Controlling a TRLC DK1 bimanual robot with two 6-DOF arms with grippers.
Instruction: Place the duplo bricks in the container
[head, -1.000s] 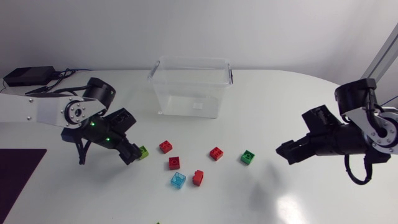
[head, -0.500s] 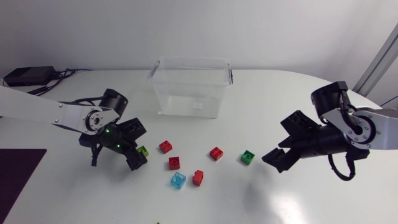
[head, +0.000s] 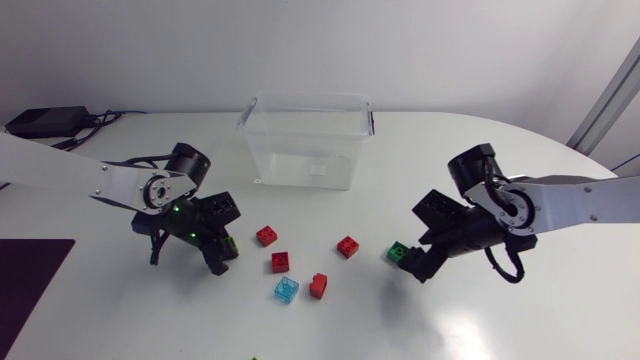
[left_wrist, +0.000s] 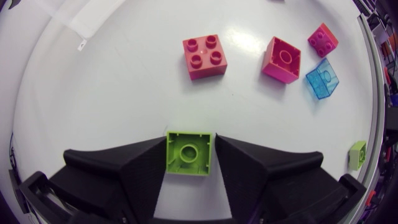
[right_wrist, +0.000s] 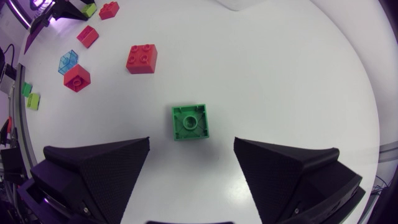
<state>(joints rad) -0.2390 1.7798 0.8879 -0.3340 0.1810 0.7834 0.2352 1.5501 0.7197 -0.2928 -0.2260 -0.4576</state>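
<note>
A lime brick (left_wrist: 189, 152) lies on the table with my left gripper (left_wrist: 189, 144) shut on it, both fingers pressed against its sides; in the head view the left gripper (head: 222, 250) hides most of it. My right gripper (right_wrist: 191, 146) stands open, its fingers apart on either side of a green brick (right_wrist: 191, 122) just ahead, not touching it. In the head view the right gripper (head: 412, 262) sits beside that green brick (head: 399, 252). Red bricks (head: 266, 235) (head: 281, 262) (head: 347, 246) and a clear blue brick (head: 286, 290) lie between the arms. The clear container (head: 305, 140) stands at the back.
Another red brick (head: 318, 286) lies next to the blue one. A black power box (head: 45, 122) with cables sits at the back left. A dark mat (head: 30, 280) lies at the front left. A small lime brick (head: 254, 358) shows at the front edge.
My left gripper has shifted slightly right and shut on the lime brick. My right arm has swung left and come down beside the green brick, its fingers staying open.
</note>
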